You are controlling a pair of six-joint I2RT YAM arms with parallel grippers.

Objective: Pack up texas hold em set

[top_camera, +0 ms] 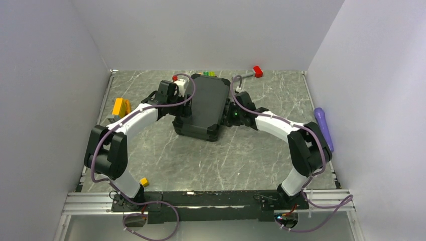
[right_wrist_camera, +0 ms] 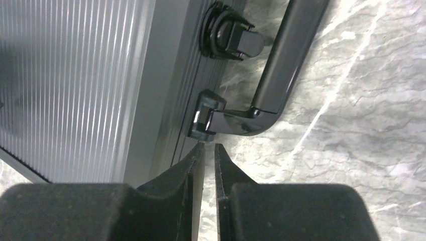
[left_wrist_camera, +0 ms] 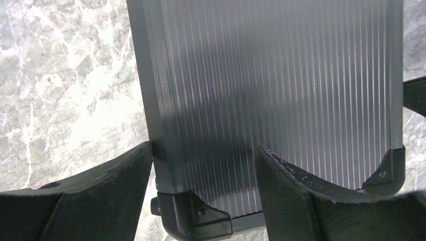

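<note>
1. The briefcase (top_camera: pixel 206 103) lies flat and closed on the table (top_camera: pixel 226 160), between the two arms. Its long axis runs away from their bases.
2. Its handle (right_wrist_camera: pixel 291 55) sits on the right long side, so the right arm is the nearer one to it (the left arm faces the plain side).
3. The right gripper (right_wrist_camera: pixel 208 146) points at the handle's bracket (right_wrist_camera: pixel 206 115) from just short of it. Its fingers are nearly together, with only a thin slit between them and nothing in it.
4. The left gripper (left_wrist_camera: pixel 205 149) stands partly open astride a left-side corner. One finger is beside the wall and the other is over the ribbed lid, so it probably clamps nothing.
5. Any latch work likely falls to the right arm, moving along that edge.
</note>
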